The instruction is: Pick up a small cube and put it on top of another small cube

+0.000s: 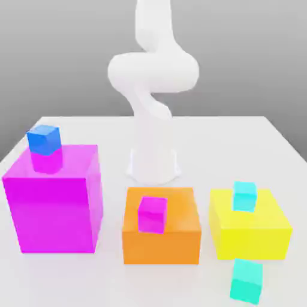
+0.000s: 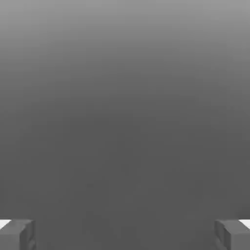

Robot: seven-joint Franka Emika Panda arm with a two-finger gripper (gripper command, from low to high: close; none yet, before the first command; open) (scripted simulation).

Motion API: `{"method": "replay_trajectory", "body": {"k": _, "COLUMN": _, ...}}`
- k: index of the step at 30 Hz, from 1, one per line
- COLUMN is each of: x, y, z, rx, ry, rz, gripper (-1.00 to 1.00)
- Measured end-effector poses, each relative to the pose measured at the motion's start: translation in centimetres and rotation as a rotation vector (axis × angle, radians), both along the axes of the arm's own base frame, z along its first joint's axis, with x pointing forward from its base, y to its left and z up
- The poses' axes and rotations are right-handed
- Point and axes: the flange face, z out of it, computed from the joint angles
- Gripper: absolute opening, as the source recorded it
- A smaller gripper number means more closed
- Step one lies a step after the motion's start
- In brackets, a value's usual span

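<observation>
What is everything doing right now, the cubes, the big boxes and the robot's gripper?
gripper: open, empty
blue cube: on the purple box
small pink cube: on the orange box
sky-blue cube: on the yellow box
teal cube: on the table, not stacked
purple box: on the table
orange box: on the table
yellow box: on the table

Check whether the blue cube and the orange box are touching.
Apart: the exterior view shows the blue cube on the magenta box, well away from the orange box.
</observation>
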Motion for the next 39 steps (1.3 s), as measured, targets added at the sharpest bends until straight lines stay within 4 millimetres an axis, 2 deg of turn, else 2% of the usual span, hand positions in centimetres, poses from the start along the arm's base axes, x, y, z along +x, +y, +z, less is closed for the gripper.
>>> {"method": "replay_trajectory", "body": {"k": 3, "x": 3.7, "y": 1.8, "z": -4.7, "rx": 0.055, "ry": 0.091, "rz": -0.006, "gripper": 0.00}}
{"method": "replay_trajectory", "body": {"k": 6, "x": 6.6, "y": 3.9, "z": -9.7, "rx": 0.095, "ry": 0.180, "rz": -0.019, "gripper": 0.00}}
{"method": "replay_trajectory", "body": {"k": 10, "x": 9.4, "y": 6.9, "z": -16.7, "rx": 0.132, "ry": 0.299, "rz": -0.045, "gripper": 0.00}}
{"method": "replay_trajectory", "body": {"k": 13, "x": 10.6, "y": 9.2, "z": -22.2, "rx": 0.145, "ry": 0.388, "rz": -0.071, "gripper": 0.00}}
{"method": "replay_trajectory", "body": {"k": 16, "x": 11.1, "y": 11.4, "z": -27.8, "rx": 0.146, "ry": 0.473, "rz": -0.104, "gripper": 0.00}}
{"method": "replay_trajectory", "body": {"k": 20, "x": 10.4, "y": 14.9, "z": -35.3, "rx": 0.126, "ry": 0.580, "rz": -0.141, "gripper": 0.00}}
{"method": "replay_trajectory", "body": {"k": 26, "x": 8.0, "y": 17.1, "z": -46.3, "rx": 0.070, "ry": 0.714, "rz": -0.243, "gripper": 0.00}}
{"method": "replay_trajectory", "body": {"k": 29, "x": 7.6, "y": 17.4, "z": -50.6, "rx": 0.059, "ry": 0.728, "rz": -0.255, "gripper": 0.00}}
{"method": "replay_trajectory", "body": {"k": 30, "x": 7.5, "y": 17.4, "z": -51.9, "rx": 0.059, "ry": 0.729, "rz": -0.256, "gripper": 0.00}}
{"method": "replay_trajectory", "body": {"k": 31, "x": 7.5, "y": 17.4, "z": -53.3, "rx": 0.058, "ry": 0.730, "rz": -0.256, "gripper": -1.00}}
{"method": "replay_trajectory", "body": {"k": 36, "x": 7.5, "y": 17.4, "z": -53.3, "rx": 0.060, "ry": 0.728, "rz": -0.256, "gripper": -1.00}}
{"method": "replay_trajectory", "body": {"k": 37, "x": 7.4, "y": 17.4, "z": -53.9, "rx": 0.059, "ry": 0.728, "rz": -0.256, "gripper": -1.00}}
{"method": "replay_trajectory", "body": {"k": 39, "x": 7.5, "y": 17.4, "z": -52.8, "rx": 0.058, "ry": 0.729, "rz": -0.256, "gripper": -1.00}}
